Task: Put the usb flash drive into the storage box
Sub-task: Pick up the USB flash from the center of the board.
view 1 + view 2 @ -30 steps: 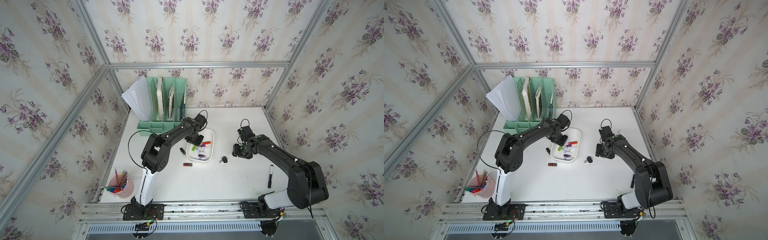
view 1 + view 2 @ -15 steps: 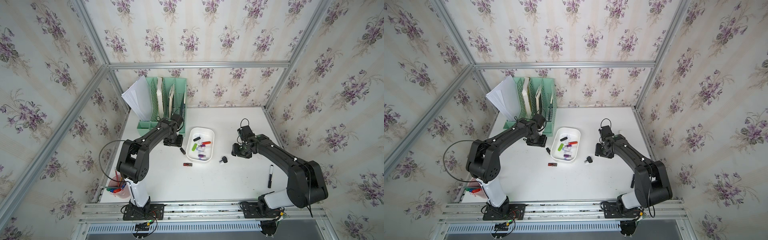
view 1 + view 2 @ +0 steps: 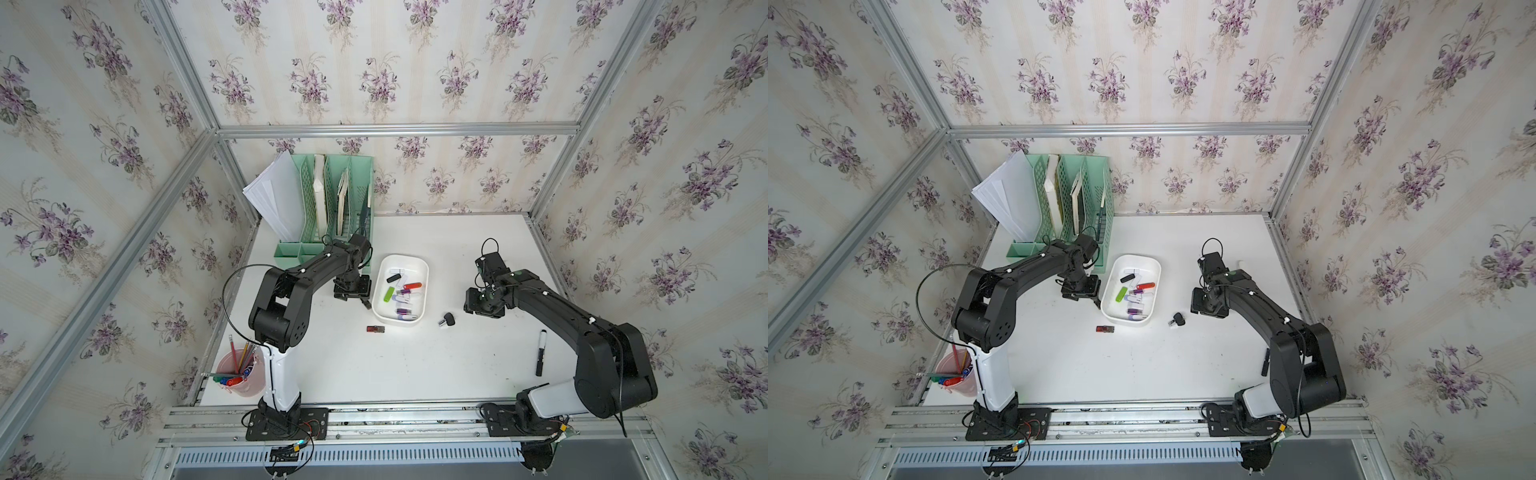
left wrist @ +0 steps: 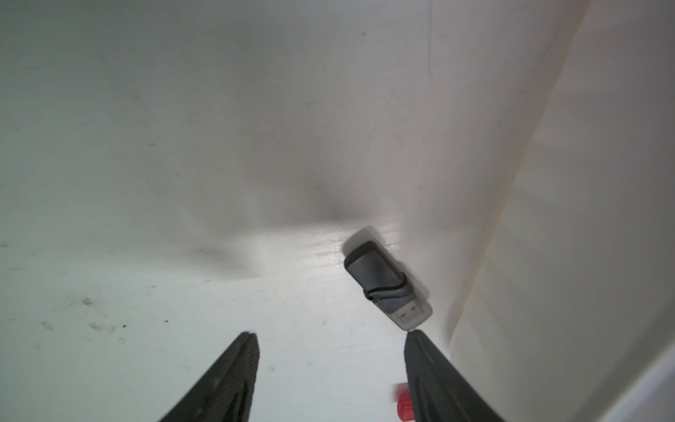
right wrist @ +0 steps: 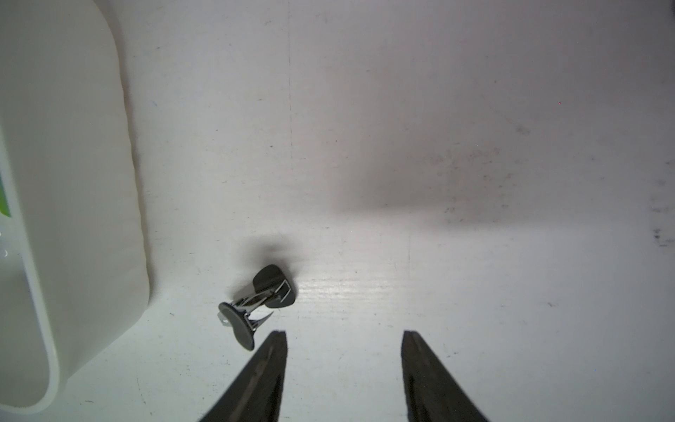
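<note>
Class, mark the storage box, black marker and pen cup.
storage box (image 3: 405, 256): in a top view, far rim
black marker (image 3: 540, 353): in a top view, barrel
pen cup (image 3: 243, 388): in a top view, wall

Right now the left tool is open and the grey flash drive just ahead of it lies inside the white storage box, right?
Not inside. The grey flash drive lies on the table, outside the storage box and close beside its outer wall; the left wrist view shows it. The rest holds: the left tool is open, with the drive just ahead of it.
</note>
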Tool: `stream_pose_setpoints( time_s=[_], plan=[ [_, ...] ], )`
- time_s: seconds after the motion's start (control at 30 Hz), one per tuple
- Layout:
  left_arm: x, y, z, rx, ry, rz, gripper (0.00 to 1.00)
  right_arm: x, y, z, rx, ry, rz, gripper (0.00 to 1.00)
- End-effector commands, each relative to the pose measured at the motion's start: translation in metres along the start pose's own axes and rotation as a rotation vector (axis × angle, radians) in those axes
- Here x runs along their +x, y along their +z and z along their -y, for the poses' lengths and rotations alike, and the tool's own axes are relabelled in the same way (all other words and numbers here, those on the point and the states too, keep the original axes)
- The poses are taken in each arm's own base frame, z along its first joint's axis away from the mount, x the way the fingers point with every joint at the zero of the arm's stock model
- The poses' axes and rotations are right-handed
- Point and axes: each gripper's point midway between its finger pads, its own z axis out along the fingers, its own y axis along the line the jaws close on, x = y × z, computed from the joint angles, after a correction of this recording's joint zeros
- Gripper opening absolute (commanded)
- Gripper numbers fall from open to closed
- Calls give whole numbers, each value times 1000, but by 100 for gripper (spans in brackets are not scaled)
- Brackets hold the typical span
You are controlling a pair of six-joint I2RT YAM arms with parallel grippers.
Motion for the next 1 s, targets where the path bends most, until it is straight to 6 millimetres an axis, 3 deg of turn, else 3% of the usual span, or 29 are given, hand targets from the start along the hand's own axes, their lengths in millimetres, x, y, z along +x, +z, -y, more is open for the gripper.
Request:
stream_pose_setpoints(
  time_s=[0.0, 0.7, 0.97],
  plan=[
    [-1, 4, 7, 13, -5, -5, 69, 1, 1, 2, 8, -5, -2, 56],
    [-3, 23, 14, -24, 24, -20, 71, 3, 1, 2, 8, -9, -8, 56],
    [5, 28, 6, -77, 51, -44, 60, 5, 3, 2, 5, -8, -11, 56]
  ],
)
